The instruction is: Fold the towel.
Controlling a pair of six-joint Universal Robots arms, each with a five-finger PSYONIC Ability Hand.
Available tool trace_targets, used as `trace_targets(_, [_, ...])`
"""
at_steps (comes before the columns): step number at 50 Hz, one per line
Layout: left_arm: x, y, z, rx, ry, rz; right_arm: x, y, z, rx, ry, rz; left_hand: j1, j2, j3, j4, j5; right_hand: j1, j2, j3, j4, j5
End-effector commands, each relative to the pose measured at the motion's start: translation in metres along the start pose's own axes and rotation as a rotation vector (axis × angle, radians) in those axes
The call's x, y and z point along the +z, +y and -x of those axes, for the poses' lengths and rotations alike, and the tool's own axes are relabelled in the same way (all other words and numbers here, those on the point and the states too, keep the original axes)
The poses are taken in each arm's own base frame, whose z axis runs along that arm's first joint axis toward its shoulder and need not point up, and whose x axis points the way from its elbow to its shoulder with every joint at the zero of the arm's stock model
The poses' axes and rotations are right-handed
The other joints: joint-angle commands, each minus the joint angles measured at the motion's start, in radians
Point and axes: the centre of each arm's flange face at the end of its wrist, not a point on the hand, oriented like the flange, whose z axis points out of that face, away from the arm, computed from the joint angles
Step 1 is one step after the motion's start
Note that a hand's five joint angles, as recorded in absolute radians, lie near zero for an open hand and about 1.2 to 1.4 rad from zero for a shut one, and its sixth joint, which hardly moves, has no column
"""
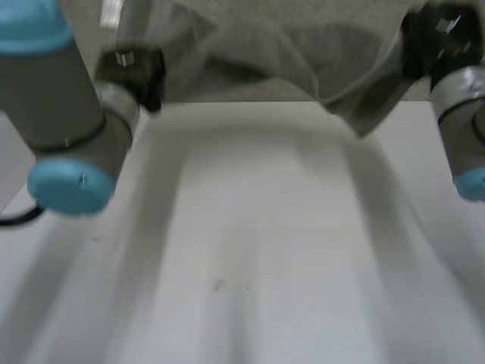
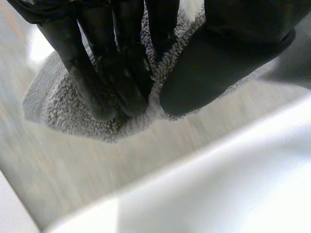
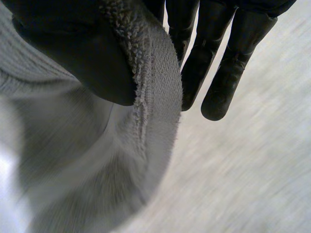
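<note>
The grey towel (image 1: 280,53) hangs spread between both hands over the far part of the white tabletop (image 1: 258,250). The left hand (image 2: 116,73) pinches one towel corner between its fingers and thumb. The right hand (image 3: 68,43) clamps the hemmed edge at the other end, with its thumb pressing the cloth against its fingers.

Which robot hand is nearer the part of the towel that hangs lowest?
Right. The right robot hand pinches the towel just beside that drooping tip; the left robot hand pinches the opposite end, well away.
</note>
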Motion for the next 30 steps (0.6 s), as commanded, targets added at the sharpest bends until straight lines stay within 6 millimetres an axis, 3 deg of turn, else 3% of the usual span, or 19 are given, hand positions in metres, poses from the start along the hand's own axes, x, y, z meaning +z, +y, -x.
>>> trace_targets(1, [-0.056, 0.117, -0.015, 0.079, 0.081, 0.325, -0.061, 0.089, 0.033, -0.095, -0.276, 0.548, 0.224, 0.181, 0.181, 0.180, 0.199, 0.018, 0.208, 0.213, 0.200, 0.229])
trace_targets(2, [-0.056, 0.117, -0.015, 0.080, 0.081, 0.325, -0.062, 0.089, 0.033, -0.095, -0.276, 0.549, 0.224, 0.181, 0.181, 0.180, 0.199, 0.018, 0.208, 0.213, 0.200, 0.229])
trace_targets(4, [-0.074, 0.148, -0.020, 0.100, 0.107, 0.393, -0.087, 0.109, 0.035, -0.160, -0.354, 0.702, 0.224, 0.181, 0.181, 0.180, 0.199, 0.018, 0.208, 0.213, 0.200, 0.229])
trace_targets(5, [-0.074, 0.149, -0.020, 0.100, 0.108, 0.393, -0.087, 0.109, 0.035, -0.161, -0.355, 0.703, 0.224, 0.181, 0.181, 0.180, 0.199, 0.018, 0.208, 0.213, 0.200, 0.229])
trace_targets(7, [-0.089, 0.169, -0.021, 0.116, 0.125, 0.448, -0.099, 0.123, 0.018, -0.175, -0.349, 0.781, 0.224, 0.181, 0.181, 0.180, 0.199, 0.018, 0.208, 0.213, 0.200, 0.229])
trace_targets(13, [-0.108, 0.182, -0.017, 0.133, 0.134, 0.516, -0.115, 0.127, 0.004, -0.152, -0.337, 0.793, 0.224, 0.181, 0.181, 0.180, 0.199, 0.018, 0.208, 0.213, 0.200, 0.229])
trace_targets(15, [-0.115, 0.182, -0.017, 0.136, 0.140, 0.524, -0.117, 0.128, 0.002, -0.149, -0.331, 0.776, 0.224, 0.181, 0.181, 0.180, 0.199, 0.018, 0.208, 0.213, 0.200, 0.229])
trace_targets(17, [-0.127, 0.173, -0.017, 0.130, 0.156, 0.510, -0.118, 0.131, -0.002, -0.142, -0.313, 0.767, -0.088, -0.131, -0.131, -0.132, -0.113, 0.018, 0.208, 0.213, 0.200, 0.229])
trace_targets(18, [-0.127, 0.173, -0.017, 0.130, 0.156, 0.510, -0.117, 0.133, -0.006, -0.143, -0.295, 0.746, -0.090, -0.133, -0.133, -0.134, -0.115, 0.018, 0.208, 0.213, 0.200, 0.229])
trace_targets(20, [-0.138, 0.164, -0.021, 0.116, 0.203, 0.485, -0.116, 0.133, -0.010, -0.146, -0.277, 0.729, -0.625, -0.668, -0.668, -0.669, -0.650, 0.018, 0.208, 0.213, 0.200, 0.229])
trace_targets(22, [-0.140, 0.158, -0.022, 0.105, 0.220, 0.465, -0.115, 0.134, -0.011, -0.150, -0.265, 0.716, -0.746, -0.790, -0.789, -0.790, -0.771, 0.018, 0.208, 0.213, 0.200, 0.229])
trace_targets(28, [-0.137, 0.129, -0.020, 0.069, 0.233, 0.364, -0.116, 0.136, -0.010, -0.153, -0.259, 0.702, -0.750, -0.794, -0.794, -0.794, -0.776, 0.018, 0.208, 0.213, 0.200, 0.229])
trace_targets(30, [-0.124, 0.117, -0.008, 0.054, 0.189, 0.319, -0.116, 0.138, -0.010, -0.154, -0.254, 0.693, -0.762, -0.805, -0.805, -0.806, -0.787, 0.018, 0.208, 0.213, 0.200, 0.229])
